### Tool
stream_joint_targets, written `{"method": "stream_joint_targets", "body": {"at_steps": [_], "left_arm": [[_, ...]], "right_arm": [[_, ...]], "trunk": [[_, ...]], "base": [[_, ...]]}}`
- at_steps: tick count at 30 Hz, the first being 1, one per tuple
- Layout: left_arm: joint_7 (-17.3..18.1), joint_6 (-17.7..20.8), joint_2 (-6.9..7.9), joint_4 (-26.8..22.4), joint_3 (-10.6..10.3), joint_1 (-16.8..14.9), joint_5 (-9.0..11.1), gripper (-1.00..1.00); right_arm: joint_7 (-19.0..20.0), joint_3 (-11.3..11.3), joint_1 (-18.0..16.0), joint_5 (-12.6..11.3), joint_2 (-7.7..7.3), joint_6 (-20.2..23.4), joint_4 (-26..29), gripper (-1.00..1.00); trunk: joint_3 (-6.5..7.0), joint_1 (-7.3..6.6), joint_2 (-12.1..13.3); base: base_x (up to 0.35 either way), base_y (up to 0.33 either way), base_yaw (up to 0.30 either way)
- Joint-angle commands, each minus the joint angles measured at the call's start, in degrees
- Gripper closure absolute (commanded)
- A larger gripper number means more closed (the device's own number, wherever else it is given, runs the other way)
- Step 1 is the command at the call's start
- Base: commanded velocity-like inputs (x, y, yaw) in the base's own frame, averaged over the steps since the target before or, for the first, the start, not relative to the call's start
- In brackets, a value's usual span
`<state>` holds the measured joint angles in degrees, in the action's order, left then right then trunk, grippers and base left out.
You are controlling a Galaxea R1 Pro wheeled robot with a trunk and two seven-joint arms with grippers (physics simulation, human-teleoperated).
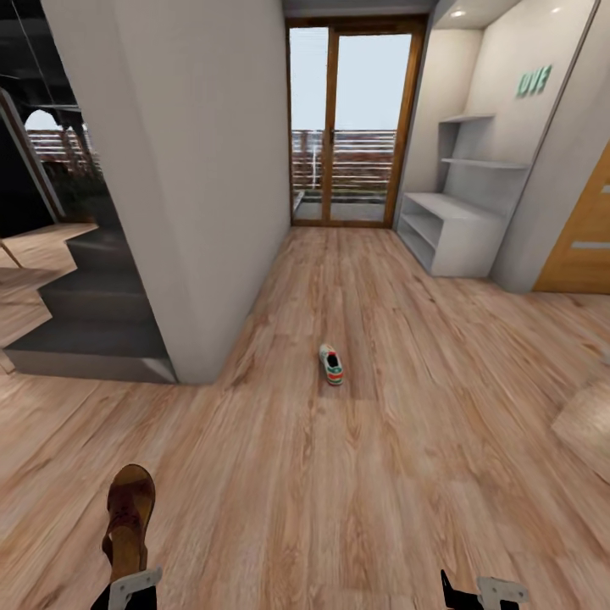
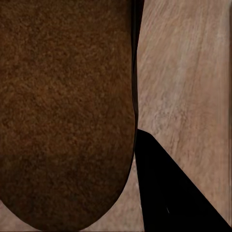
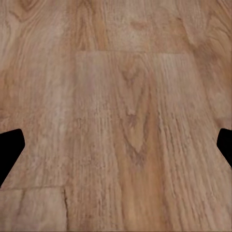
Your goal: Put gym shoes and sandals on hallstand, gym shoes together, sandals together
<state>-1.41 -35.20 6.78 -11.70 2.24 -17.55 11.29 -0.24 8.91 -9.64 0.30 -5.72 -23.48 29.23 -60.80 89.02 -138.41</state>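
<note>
Corridor floor (image 1: 364, 474): light wood-grain planks run from my base to the glass balcony door (image 1: 352, 127) at the far end.
Wall block (image 1: 195, 169): a big white-grey mass on my left, dark stairs (image 1: 93, 313) beside it.
Hallstand (image 1: 453, 229): far right, next to the balcony door; low white-grey bench with two open levels, staggered shelves above (teal lettering sits higher on that wall, too small to read).
Gym shoe (image 1: 331, 364): one white sneaker with green and red-orange, alone on the planks mid-corridor, well apart from the hallstand.
Sandal (image 1: 129, 521): dark brown, held up in front of my left gripper (image 1: 131, 585); my left wrist view has its brown surface (image 2: 65, 111) pressed close.
Left gripper: clamped on the sandal.
Right gripper (image 1: 483, 591): low at my right, fingers (image 3: 9, 150) spread apart over bare planks.
</note>
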Motion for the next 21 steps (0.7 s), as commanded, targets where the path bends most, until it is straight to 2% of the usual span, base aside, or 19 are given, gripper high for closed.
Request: {"method": "stream_joint_targets", "body": {"at_steps": [1, 21], "left_arm": [[-0.08, -0.12, -0.02, 0.01, 0.19, -0.03, -0.31, 1.00], [-0.08, -0.11, -0.02, 0.01, 0.14, -0.03, -0.31, 1.00]], "right_arm": [[-0.02, 0.05, -0.03, 0.04, 0.01, -0.17, -0.05, -1.00], [-0.02, 0.05, -0.03, -0.04, 0.01, -0.20, -0.05, -1.00]], "trunk": [[-0.05, 0.02, -0.02], [-0.05, 0.02, -0.02]], "base": [[0.316, -0.132, 0.000], [0.292, -0.168, 0.006]]}}
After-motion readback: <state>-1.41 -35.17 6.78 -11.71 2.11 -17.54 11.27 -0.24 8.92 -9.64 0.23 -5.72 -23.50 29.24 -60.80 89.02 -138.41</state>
